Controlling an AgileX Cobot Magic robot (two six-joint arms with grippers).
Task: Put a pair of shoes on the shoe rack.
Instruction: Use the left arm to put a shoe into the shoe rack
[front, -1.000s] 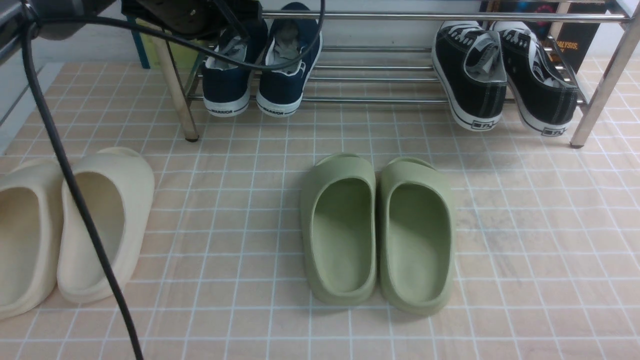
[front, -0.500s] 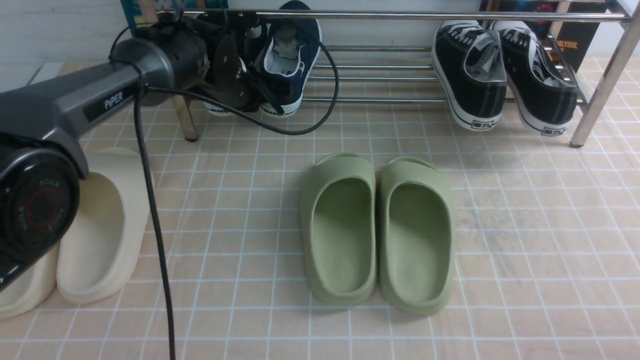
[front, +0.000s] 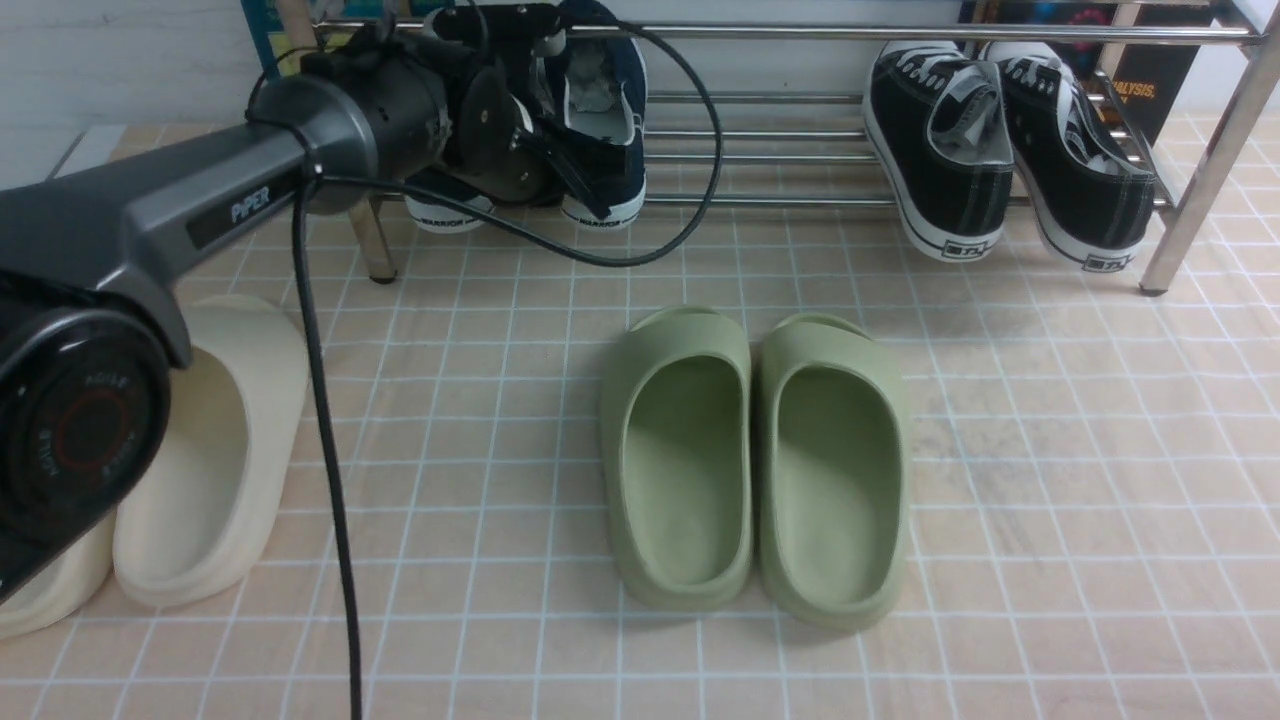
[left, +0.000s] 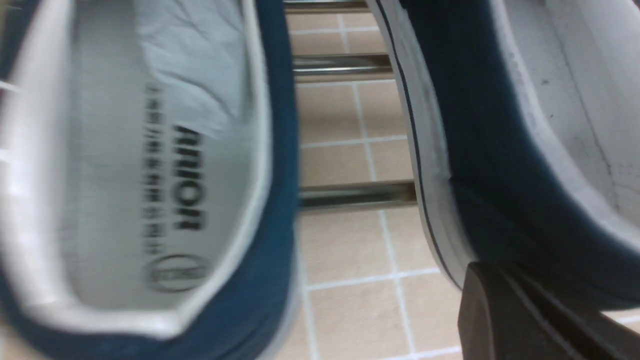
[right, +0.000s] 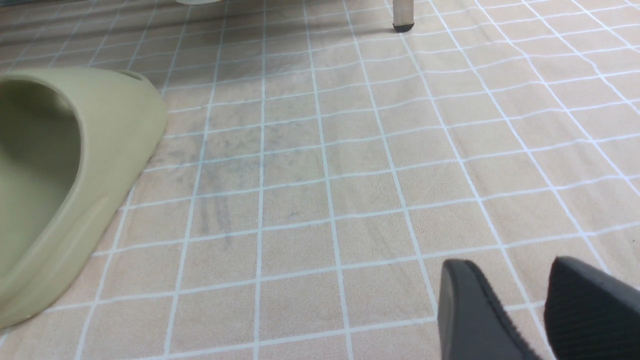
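Observation:
Both navy-blue shoes rest on the chrome shoe rack (front: 800, 32) at its left end. The right shoe (front: 605, 110) is partly hidden behind my left gripper. The left shoe (front: 450, 215) is mostly hidden behind my left arm, with only its heel showing. My left gripper (front: 597, 208) reaches down between them, shut, with nothing seen between its jaws. In the left wrist view its dark finger (left: 500, 310) lies against the sole side of the right shoe (left: 490, 150); the left shoe (left: 165, 175) and a rack bar (left: 355, 195) are beside it. My right gripper (right: 510, 272) hovers open over bare floor.
Black lace-up sneakers (front: 940, 150) sit at the rack's right end. Green slides (front: 680, 450) lie mid-floor, one of them (right: 60, 175) near my right gripper. Cream slides (front: 210, 450) lie at the left under my arm. A black cable (front: 320, 450) hangs down. A rack leg (front: 1200, 170) stands at right.
My left arm came down from the top of the view to the navy shoes. The right navy shoe has since shifted right along the rack with the gripper against it.

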